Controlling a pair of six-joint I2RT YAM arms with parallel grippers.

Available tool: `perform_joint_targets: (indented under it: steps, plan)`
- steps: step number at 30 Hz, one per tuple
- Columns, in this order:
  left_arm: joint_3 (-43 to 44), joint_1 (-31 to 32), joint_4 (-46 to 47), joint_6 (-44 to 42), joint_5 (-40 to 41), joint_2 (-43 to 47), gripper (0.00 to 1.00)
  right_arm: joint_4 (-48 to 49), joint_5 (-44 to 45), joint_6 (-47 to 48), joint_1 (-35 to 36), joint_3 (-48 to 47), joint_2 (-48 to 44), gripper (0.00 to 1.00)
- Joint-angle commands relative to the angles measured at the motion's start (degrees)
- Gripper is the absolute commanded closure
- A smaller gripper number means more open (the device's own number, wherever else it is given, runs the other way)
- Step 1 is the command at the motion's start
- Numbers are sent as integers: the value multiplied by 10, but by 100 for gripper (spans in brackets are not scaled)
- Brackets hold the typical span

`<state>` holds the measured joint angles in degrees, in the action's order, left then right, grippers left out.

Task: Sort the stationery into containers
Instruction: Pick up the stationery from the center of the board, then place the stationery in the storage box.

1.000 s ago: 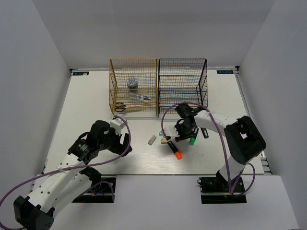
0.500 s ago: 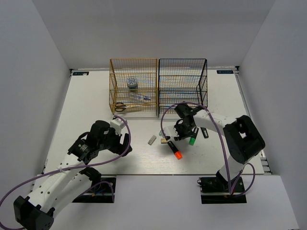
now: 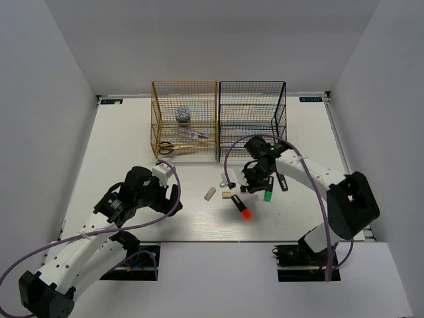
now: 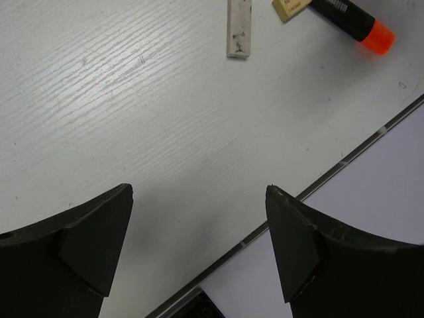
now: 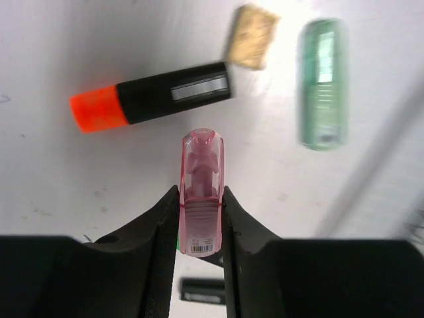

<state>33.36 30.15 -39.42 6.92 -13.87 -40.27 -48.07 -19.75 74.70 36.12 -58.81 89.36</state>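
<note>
My right gripper (image 5: 201,193) is shut on a pink highlighter (image 5: 201,159) and holds it above the table; in the top view it (image 3: 256,180) hangs in front of the black rack (image 3: 252,119). Below it lie a black-bodied orange highlighter (image 5: 152,98), a tan eraser (image 5: 252,36) and a pastel green highlighter (image 5: 323,83). A green-capped black highlighter (image 3: 267,194) lies to the gripper's right. The gold rack (image 3: 185,99) holds the tape roll (image 3: 183,114), the clear tube (image 3: 192,134) and the scissors (image 3: 173,148). My left gripper (image 4: 199,199) is open and empty, near the table's front edge.
A grey eraser (image 4: 239,30) lies left of the tan eraser (image 4: 291,6) and the orange highlighter (image 4: 351,20). A small black item (image 3: 283,183) lies right of the green-capped highlighter. The table's front edge (image 4: 344,159) runs close under my left gripper.
The right arm's elbow has swung out to the right while its gripper stays over the highlighters with the pink one held. The left arm has not moved.
</note>
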Motion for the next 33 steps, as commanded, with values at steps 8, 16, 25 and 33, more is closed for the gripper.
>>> perform_joint_targets:
  steps: [8, 16, 25, 33]
  plan:
    - [-1, -1, 0, -2, 4, 10, 8, 53, 52, -113, -1, -117, -81, 100]
    - [-2, 0, 0, -4, 5, 10, 8, 217, 259, -142, -12, -202, -30, 100]
    - [-2, -1, 0, -5, 3, 9, 8, 301, 331, -88, -34, -329, 70, 100]
    - [-2, -1, 0, -5, 8, 6, 8, 329, 350, -15, -53, -422, 160, 100]
